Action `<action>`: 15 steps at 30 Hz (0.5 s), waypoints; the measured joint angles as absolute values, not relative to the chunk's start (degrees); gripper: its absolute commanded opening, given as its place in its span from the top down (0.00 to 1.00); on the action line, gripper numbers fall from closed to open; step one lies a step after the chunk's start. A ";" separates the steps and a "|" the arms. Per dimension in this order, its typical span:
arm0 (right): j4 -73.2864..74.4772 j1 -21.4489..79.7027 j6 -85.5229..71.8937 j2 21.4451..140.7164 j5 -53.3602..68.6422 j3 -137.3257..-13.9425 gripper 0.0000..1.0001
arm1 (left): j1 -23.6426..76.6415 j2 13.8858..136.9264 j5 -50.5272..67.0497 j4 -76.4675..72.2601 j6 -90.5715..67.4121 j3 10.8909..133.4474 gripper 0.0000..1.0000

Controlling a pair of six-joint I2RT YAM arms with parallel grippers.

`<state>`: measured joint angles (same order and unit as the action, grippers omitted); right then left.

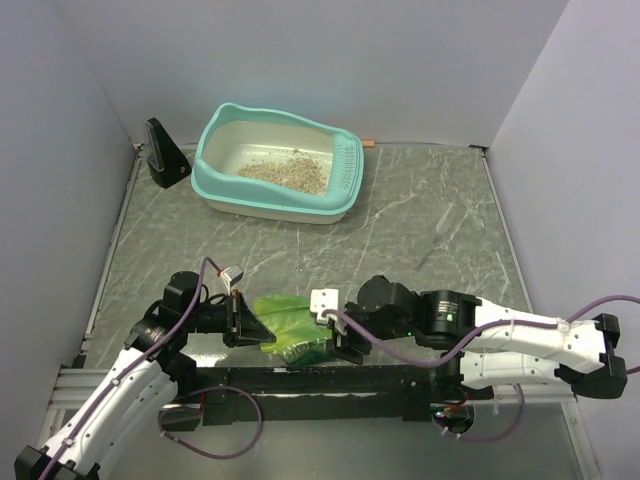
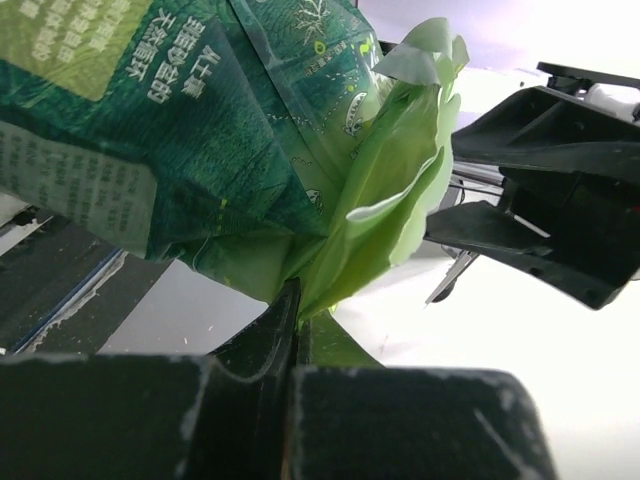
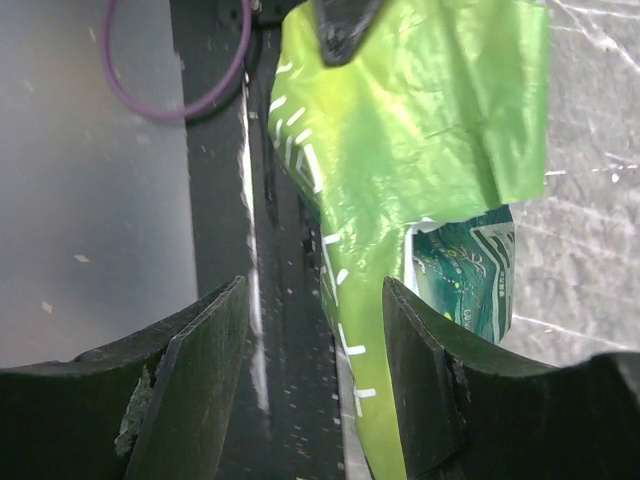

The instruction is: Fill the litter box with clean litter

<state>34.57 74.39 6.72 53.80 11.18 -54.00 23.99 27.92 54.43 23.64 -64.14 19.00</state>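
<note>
Readying the pouch to pour, apparently: left fingers pinch it, right fingers gape around its edge. Far back on the tabletop, the litter box holds scant litter. Next: close right, lift.

Main lettering: three lines of pale Chinese characters showing on the dark panel of the green pouch, at about 11 o'clock in the left wrist view, running upside down and skewed, not reading with any certainty.
Fine print: sitting at about 9 o'clock on a separate pale panel as tiny lines, blurring beyond reading.
Oval emblem: lying near 12 o'clock, its wording not resolving.
Right wrist view: showing only white dashes and line patterns on the pouch.
Top view: lettering too small for reading.
</note>
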 measured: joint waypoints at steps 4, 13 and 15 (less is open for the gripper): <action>35.24 76.47 9.76 55.48 7.40 -53.89 0.36 | 23.18 27.97 54.83 24.77 -63.18 18.98 0.99; 35.16 77.76 13.93 57.74 2.55 -52.90 0.36 | 22.15 27.97 55.72 25.19 -62.15 18.98 0.99; 35.16 77.76 14.48 58.50 2.44 -52.90 0.37 | 21.98 27.97 55.79 25.30 -62.04 18.98 0.99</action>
<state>35.16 77.76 14.48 58.50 2.44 -52.90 21.98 27.97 55.79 25.30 -62.04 18.98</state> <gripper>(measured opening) 0.637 0.021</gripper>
